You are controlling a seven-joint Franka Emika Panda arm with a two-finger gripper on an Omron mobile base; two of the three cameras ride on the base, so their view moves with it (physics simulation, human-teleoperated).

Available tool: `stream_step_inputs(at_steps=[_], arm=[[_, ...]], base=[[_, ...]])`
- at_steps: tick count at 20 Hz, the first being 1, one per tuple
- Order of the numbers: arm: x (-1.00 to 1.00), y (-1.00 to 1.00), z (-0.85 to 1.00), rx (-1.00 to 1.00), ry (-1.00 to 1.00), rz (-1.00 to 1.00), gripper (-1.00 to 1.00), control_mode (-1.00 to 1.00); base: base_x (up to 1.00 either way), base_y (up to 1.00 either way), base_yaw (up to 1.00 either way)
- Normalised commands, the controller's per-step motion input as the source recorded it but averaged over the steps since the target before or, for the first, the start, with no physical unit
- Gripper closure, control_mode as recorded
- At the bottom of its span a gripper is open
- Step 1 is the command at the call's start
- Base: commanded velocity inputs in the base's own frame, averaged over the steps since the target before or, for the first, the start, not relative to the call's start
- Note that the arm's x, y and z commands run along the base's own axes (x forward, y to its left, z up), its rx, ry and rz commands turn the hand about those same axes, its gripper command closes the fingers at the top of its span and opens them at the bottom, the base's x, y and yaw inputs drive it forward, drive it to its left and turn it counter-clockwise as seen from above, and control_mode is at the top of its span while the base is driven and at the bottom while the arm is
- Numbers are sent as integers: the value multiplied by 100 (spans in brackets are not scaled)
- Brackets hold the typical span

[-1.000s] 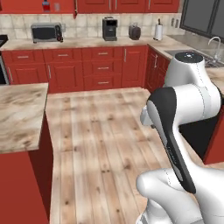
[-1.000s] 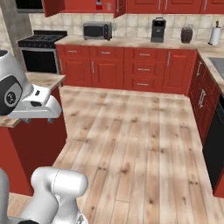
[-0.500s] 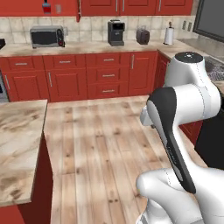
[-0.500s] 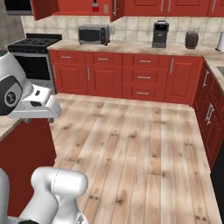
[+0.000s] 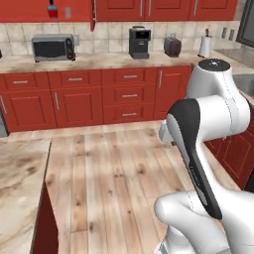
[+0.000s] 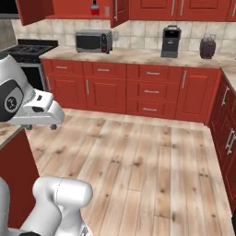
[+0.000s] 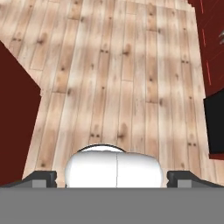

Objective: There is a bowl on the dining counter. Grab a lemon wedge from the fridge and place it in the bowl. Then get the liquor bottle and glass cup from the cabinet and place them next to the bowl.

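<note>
From my seat at the controls, the hand view looked down on the pale wooden floor [image 7: 118, 78]. The jaws stood wide, with nothing between them: one dark fingertip [image 7: 41, 177] sat far to one side at the bottom of that view and its partner far to the other, and the gripper [image 7: 116, 178] held nothing.

Of the task's things, I could make out the liquor bottle [image 5: 51, 8], a small red shape with a dark cap, standing on the shelf of the cabinet [image 5: 30, 11] high on the far wall, above the microwave [image 5: 53, 47]. In the right base view the same bottle [image 6: 95, 7] stood in the open cupboard, whose door [image 6: 33, 11] hung swung out to the left. The cabinet was well apart from the arm, across the open floor.

The dining counter [image 5: 20, 191] showed as a beige marbled surface at the lower left of the left base view, with its red front below. In the right base view its red side [image 6: 14, 179] lay just beside the arm.

Along the far wall ran a row of red drawers with silver handles [image 6: 150, 90] under a marbled surface. On it stood a black coffee machine [image 5: 139, 42], a dark toaster [image 5: 172, 46] and a paper towel roll [image 5: 205, 46]. A stove [image 6: 25, 50] sat at the left end of that row in the right base view.
</note>
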Motion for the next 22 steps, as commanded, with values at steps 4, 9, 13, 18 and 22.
stream_step_inputs(at_steps=[4,9,13,18,22], arm=[[0,0,0,0,0,0,-100,100],[0,0,0,0,0,0,-100,100],[0,0,0,0,0,0,-100,100],[0,0,0,0,0,0,-100,100],[0,0,0,0,0,0,-100,100]], base=[[100,0,3],[100,0,4],[100,0,4],[100,0,3],[100,0,3]])
